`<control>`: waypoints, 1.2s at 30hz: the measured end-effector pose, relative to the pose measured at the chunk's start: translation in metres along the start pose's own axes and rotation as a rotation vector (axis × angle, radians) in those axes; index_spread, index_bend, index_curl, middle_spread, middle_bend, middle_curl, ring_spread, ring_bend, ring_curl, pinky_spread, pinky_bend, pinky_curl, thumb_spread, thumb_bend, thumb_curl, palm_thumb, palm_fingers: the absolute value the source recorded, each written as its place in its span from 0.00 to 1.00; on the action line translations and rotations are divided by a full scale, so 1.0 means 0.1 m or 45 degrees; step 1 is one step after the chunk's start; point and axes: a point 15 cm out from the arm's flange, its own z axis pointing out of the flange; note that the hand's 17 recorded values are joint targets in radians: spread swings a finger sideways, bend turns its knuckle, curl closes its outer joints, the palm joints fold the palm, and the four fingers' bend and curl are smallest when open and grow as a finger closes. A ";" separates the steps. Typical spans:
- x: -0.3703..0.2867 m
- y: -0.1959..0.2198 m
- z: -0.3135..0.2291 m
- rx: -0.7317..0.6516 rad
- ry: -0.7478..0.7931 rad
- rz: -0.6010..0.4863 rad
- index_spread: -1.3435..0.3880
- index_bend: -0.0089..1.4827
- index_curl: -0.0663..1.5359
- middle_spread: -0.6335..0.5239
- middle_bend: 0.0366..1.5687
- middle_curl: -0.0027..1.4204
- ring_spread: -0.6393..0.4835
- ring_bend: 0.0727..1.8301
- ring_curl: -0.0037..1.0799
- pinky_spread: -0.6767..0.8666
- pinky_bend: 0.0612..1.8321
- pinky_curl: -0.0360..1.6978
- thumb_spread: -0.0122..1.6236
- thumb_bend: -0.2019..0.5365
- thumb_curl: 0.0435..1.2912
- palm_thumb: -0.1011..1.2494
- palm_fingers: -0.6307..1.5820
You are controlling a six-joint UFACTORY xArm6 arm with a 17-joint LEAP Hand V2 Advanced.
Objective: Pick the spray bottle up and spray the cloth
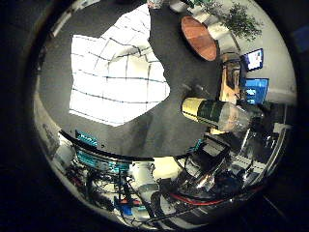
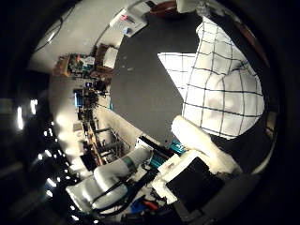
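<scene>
A white cloth with a dark grid pattern (image 1: pixel 118 72) lies crumpled on the dark table (image 1: pixel 169 106). The spray bottle (image 1: pixel 217 113), pale yellow-green with a clear part and a dark head, is on the table near its edge, a short way from the cloth. The right thumb side palm view shows the cloth (image 2: pixel 220 84) on the same table (image 2: pixel 150 84). White and black parts of my hand (image 2: pixel 199 150) reach in beside the cloth there. My hand is above the table, away from the bottle.
An orange-brown round object (image 1: pixel 198 37) and a potted plant (image 1: pixel 238 17) stand beyond the cloth. Blue screens (image 1: pixel 255 75) and cluttered equipment (image 1: pixel 126 179) ring the table. The white arm (image 2: pixel 108 183) shows beside shelves of gear (image 2: pixel 89 84).
</scene>
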 end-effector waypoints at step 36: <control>0.23 0.24 -0.64 0.096 -0.023 0.056 0.61 0.12 0.24 0.65 0.10 0.21 0.74 0.07 0.23 0.70 0.12 0.21 0.73 0.25 0.23 0.55 0.36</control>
